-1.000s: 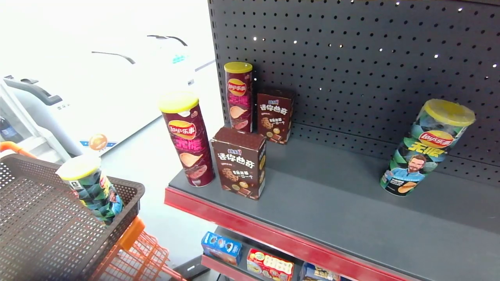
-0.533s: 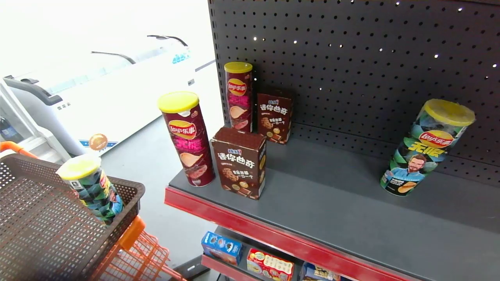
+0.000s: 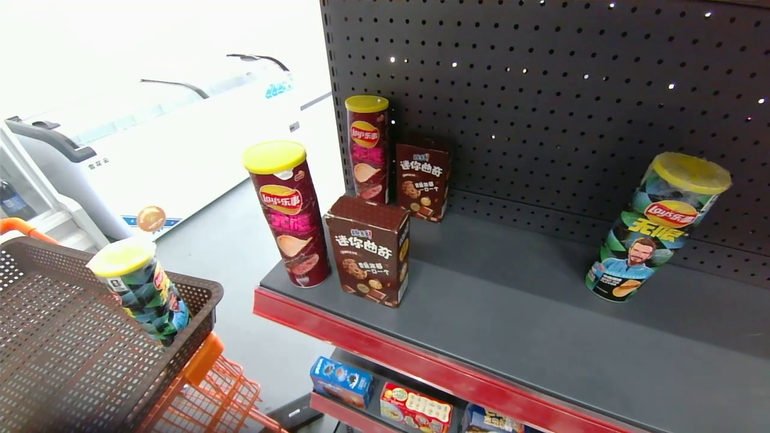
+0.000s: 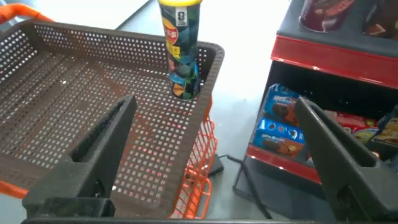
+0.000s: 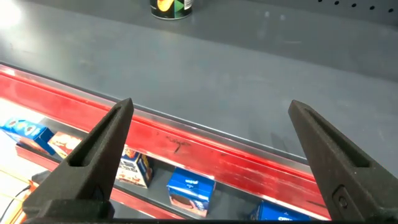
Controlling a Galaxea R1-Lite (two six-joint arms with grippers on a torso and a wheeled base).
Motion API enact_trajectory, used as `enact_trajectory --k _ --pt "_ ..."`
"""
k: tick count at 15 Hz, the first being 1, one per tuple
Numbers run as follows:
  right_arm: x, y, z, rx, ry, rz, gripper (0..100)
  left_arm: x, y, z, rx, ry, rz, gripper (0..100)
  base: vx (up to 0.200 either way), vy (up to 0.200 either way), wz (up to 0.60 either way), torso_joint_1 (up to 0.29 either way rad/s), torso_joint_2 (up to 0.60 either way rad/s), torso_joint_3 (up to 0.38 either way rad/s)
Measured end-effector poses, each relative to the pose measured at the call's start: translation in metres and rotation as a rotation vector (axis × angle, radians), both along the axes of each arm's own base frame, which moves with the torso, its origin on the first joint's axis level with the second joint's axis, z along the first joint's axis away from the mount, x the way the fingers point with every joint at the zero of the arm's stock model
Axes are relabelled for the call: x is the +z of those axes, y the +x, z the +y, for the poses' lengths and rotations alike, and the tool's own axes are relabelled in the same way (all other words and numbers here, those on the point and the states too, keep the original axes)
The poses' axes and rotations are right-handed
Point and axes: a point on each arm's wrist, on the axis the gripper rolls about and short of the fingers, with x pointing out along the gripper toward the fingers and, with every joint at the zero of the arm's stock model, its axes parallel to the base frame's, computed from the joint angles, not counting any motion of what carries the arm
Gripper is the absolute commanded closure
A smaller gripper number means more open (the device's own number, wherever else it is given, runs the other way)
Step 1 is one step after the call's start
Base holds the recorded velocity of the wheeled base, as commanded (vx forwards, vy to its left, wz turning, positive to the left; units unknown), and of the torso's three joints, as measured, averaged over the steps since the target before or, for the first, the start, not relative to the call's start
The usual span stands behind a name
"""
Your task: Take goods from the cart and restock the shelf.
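While the left gripper (image 4: 214,106) hangs wide open over the cart basket (image 4: 74,93), green chip can (image 4: 181,50) upright at its shelf-side corner, right gripper (image 5: 210,107) spread wide above the red shelf lip (image 5: 186,146), bare shelf deck (image 3: 511,300) between front cookie box (image 3: 370,252) and second green can (image 3: 656,228).

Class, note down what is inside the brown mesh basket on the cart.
One green chip can with a yellow lid stands upright in the basket's corner nearest the shelf. The left gripper hides part of the floor.

Bold logos and large characters label the chip cans (image 3: 287,216) and brown boxes (image 3: 368,252); finer print seems unreadable.
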Motion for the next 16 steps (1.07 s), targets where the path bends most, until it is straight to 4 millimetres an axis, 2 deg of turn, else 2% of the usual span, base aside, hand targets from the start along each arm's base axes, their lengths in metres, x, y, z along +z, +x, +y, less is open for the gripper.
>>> enact_trajectory --k 4,6,9,13,16 --pt "0.0 0.0 0.0 -0.001 0.0 0.0 0 0.012 0.041 0.004 0.124 -0.009 0.175 0 0.0 0.0 0.0 0.0 0.0 0.0" --pt "0.0 0.0 0.0 -0.001 0.0 0.0 0 0.016 0.07 0.01 0.127 -0.021 0.226 0 0.0 0.0 0.0 0.0 0.0 0.0" --pt "0.0 0.0 0.0 0.0 0.0 0.0 0 0.017 0.119 0.02 0.114 -0.026 0.211 0 0.0 0.0 0.0 0.0 0.0 0.0" --pt "0.0 0.0 0.0 0.0 0.0 0.0 0 0.003 0.179 0.032 0.11 -0.013 0.162 0 0.0 0.0 0.0 0.0 0.0 0.0" --pt "0.0 0.0 0.0 0.0 0.0 0.0 0 -0.022 0.218 0.041 0.111 0.005 0.193 0 0.0 0.0 0.0 0.0 0.0 0.0"
